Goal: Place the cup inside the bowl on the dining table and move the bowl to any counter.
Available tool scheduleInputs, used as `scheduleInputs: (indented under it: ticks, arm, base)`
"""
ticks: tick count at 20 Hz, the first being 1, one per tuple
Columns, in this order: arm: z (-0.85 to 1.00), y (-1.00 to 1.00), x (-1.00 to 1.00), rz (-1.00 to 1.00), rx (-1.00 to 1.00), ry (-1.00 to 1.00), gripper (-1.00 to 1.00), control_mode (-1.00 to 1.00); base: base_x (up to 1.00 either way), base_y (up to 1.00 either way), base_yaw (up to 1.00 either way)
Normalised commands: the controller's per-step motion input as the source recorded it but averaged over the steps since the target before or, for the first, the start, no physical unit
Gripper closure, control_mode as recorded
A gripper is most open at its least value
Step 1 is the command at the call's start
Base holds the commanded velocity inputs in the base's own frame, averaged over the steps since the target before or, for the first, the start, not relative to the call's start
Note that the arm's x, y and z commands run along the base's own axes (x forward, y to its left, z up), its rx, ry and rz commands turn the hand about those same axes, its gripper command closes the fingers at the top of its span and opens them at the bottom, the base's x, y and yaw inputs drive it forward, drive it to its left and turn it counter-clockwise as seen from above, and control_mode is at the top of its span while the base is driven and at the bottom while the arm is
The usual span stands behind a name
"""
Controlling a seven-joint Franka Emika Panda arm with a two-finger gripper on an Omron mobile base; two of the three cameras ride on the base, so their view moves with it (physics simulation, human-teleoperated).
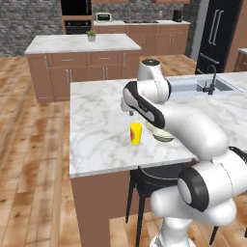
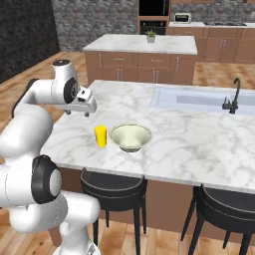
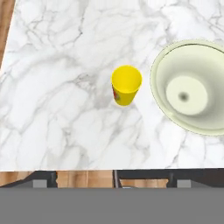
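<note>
Hand view looks straight down on the cup, which stands upright on the marble tabletop just beside the bowl, apart from it, both close to the near edge. My jaws hang above the tabletop on the cup's far side from the bowl, spread to full width and holding nothing. I judge the cup to be light, rigid and thin-walled, with a smooth side that could slip under a weak pinch; its narrow body fits easily between the jaws. I would take hold across the wall at mid-height, straight from above, with one finger on each side and clear of the bowl's rim. An off-centre contact could tip it, since it is taller than it is wide. The bowl looks stiff, wide and shallow; its rim is the only practical place to grip, so I expect it to hang tilted.
</note>
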Motion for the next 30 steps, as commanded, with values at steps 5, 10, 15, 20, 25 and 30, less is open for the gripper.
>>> scheduleInputs:
  ticks: [5, 10, 15, 20, 25, 30]
  arm:
    - [-0.01, 0.00, 0.32, -0.08, -0.03, 0.00, -1.00, -1.00]
    - [0.00, 0.00, 0.14, -0.10, -0.03, 0.10, -1.00, -1.00]
    - [0.00, 0.00, 0.04, -0.04, -0.01, 0.15, -1.00, -1.00]
    - [0.00, 0.00, 0.16, 0.00, 0.00, 0.16, -1.00, -1.00]
    - [-0.12, 0.00, 0.20, 0.00, 0.00, 0.07, -1.00, -1.00]
    - [-0.18, 0.00, 0.29, 0.00, 0.00, 0.00, -1.00, -1.00]
  base:
    - [0.00, 0.00, 0.00]
    - [0.00, 0.00, 0.00]
    - [0.00, 0.00, 0.00]
    - [0.00, 0.00, 0.00]
    - [0.00, 0.00, 0.00]
    - [0.00, 0.00, 0.00]
